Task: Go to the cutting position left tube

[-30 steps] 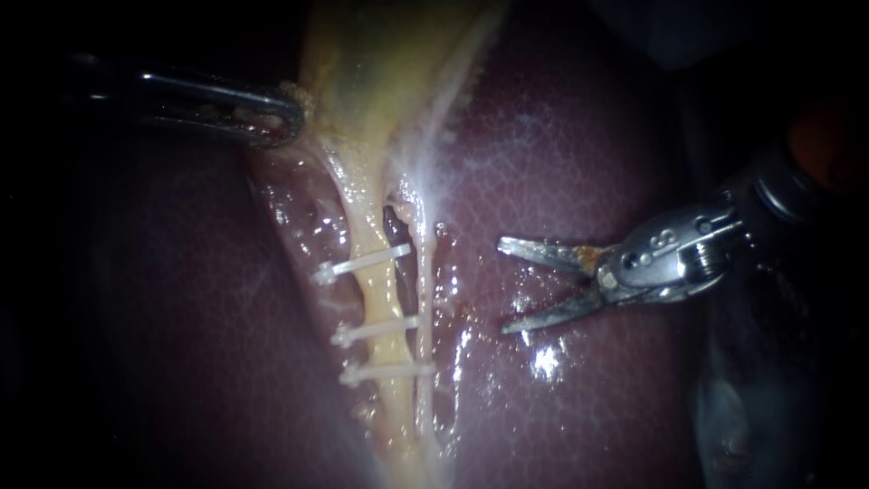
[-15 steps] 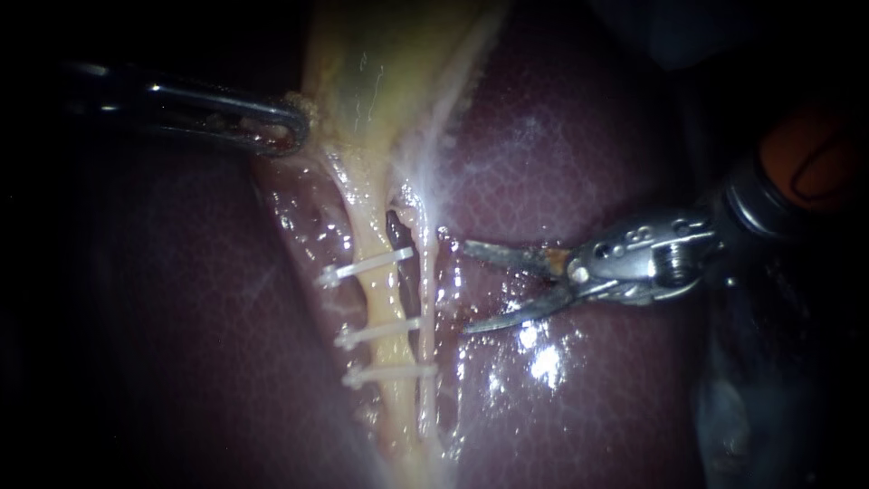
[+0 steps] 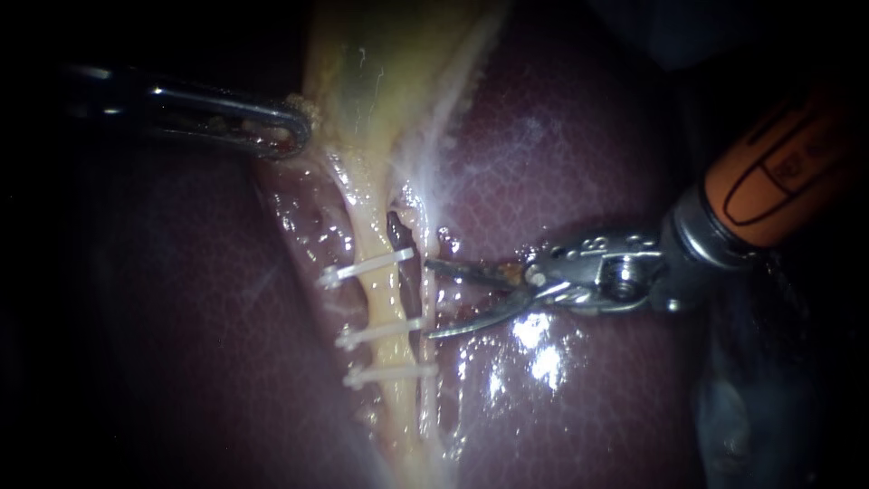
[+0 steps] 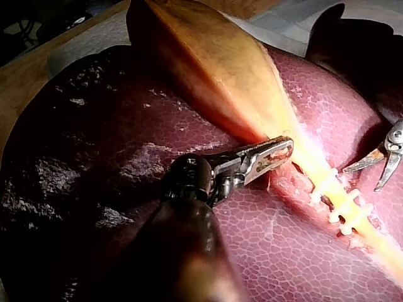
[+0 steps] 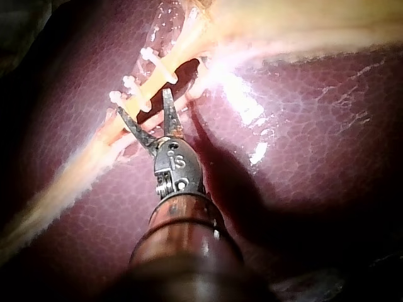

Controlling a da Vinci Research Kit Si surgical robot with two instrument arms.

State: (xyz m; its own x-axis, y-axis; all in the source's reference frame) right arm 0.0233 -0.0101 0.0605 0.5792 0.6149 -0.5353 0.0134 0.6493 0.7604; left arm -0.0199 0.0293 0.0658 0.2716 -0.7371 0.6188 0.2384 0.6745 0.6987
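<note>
The yellow left tube (image 3: 380, 299) runs down from the gallbladder (image 3: 380, 63) and carries three white clips (image 3: 362, 264). A thinner pale tube (image 3: 424, 362) lies just to its right. My right instrument (image 3: 428, 300) comes in from the right with its blades open. The blade tips reach the thin tube, level with the gap between the upper two clips. In the right wrist view the open blades (image 5: 145, 113) lie against the tubes beside the clips (image 5: 135, 85). My left instrument (image 3: 272, 127) is shut on the gallbladder's edge at upper left, as the left wrist view (image 4: 267, 154) also shows.
Dark red liver (image 3: 561, 145) surrounds the tubes on both sides, wet and glistening under the right instrument. The orange part of the right shaft (image 3: 778, 172) shows at the right edge. In the left wrist view the liver (image 4: 283, 251) rests on a pale sheet (image 4: 25, 75).
My right instrument has moved left across the liver, its open blades going from well clear of the tubes to touching the thin tube. The left instrument has held still.
</note>
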